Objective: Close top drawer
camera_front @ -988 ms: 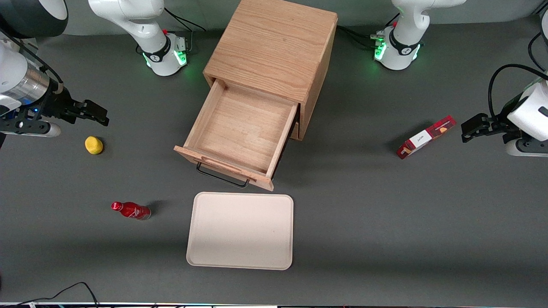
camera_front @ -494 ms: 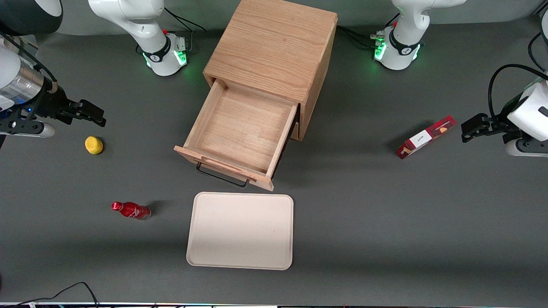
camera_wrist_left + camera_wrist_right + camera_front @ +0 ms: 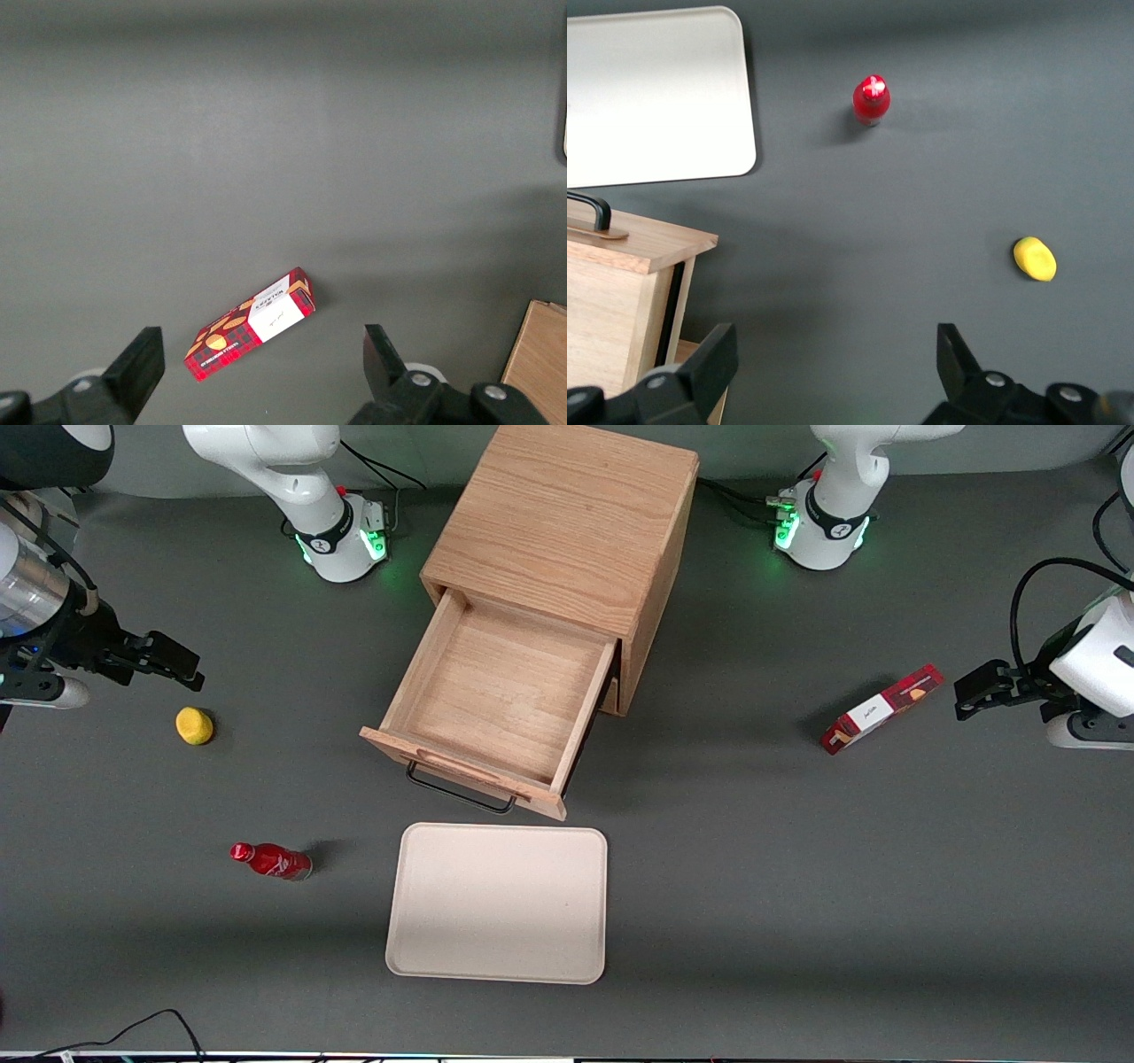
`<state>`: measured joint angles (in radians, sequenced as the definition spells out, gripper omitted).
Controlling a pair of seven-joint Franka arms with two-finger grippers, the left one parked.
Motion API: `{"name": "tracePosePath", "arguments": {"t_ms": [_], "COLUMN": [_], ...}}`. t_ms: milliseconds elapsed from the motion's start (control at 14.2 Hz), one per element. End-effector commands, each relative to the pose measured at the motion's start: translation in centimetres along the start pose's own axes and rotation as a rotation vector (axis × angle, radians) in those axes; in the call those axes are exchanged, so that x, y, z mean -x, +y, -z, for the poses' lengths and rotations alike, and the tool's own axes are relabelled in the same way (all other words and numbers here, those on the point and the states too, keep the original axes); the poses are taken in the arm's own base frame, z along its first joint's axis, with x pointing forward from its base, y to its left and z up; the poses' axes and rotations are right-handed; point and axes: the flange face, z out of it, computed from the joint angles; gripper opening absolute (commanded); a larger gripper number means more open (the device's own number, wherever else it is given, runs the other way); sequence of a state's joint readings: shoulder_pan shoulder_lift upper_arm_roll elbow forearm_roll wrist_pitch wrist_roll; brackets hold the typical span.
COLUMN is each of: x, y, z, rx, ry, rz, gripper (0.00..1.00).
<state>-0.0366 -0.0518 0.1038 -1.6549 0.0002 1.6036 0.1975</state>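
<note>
Front view showed the gripper (image 3: 188, 672) at the working arm's end of the table, hanging above the grey table (image 3: 797, 886) with its two fingers spread wide and holding nothing. A yellow lemon (image 3: 194, 725) lay just beside it, at about 6 o'clock from the fingertips and nearer to the front camera. At 5 o'clock from the lemon, a small red bottle (image 3: 270, 861) stood on the table. In the middle stood the wooden cabinet (image 3: 567, 522). Its top drawer (image 3: 496, 700) was pulled far out toward the front camera and was empty inside; the black wire handle (image 3: 461, 790) hung on its front. A beige tray (image 3: 498, 903) lay flat at 6 o'clock from the drawer, near its front but not touching it. Toward the parked arm's end, at 3 o'clock from the drawer, lay a red snack box (image 3: 880, 708). In the right wrist view, the lemon (image 3: 1035, 258), the bottle (image 3: 871, 100), the tray (image 3: 656, 97) and one corner of the drawer front (image 3: 638, 243) were visible beyond the wide fingers (image 3: 700, 372).
</note>
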Motion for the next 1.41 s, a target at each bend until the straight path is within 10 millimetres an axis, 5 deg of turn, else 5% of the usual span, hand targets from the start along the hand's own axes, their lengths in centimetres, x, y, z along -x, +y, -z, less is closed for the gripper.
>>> {"name": "tracePosePath", "arguments": {"t_ms": [0,565,918,1129,1200,1341], "x": [-0.3,-0.3,-0.7,-0.1,0.0,-1.7], "y": [-0.4,-0.1,-2.3,-4.4,-5.0,-6.7], "z": [0.7,2.0,2.4,5.9,5.8,2.4], "rx": [0.013,0.003,-0.077,-0.088,-0.092,-0.108], "ry": [-0.020,-0.022,-0.006,0.064,0.058,-0.004], "rz": [0.029,0.121,0.303,0.541,0.583,0.677], "gripper": [1.00,1.00,1.00,1.00,1.00,1.00]}}
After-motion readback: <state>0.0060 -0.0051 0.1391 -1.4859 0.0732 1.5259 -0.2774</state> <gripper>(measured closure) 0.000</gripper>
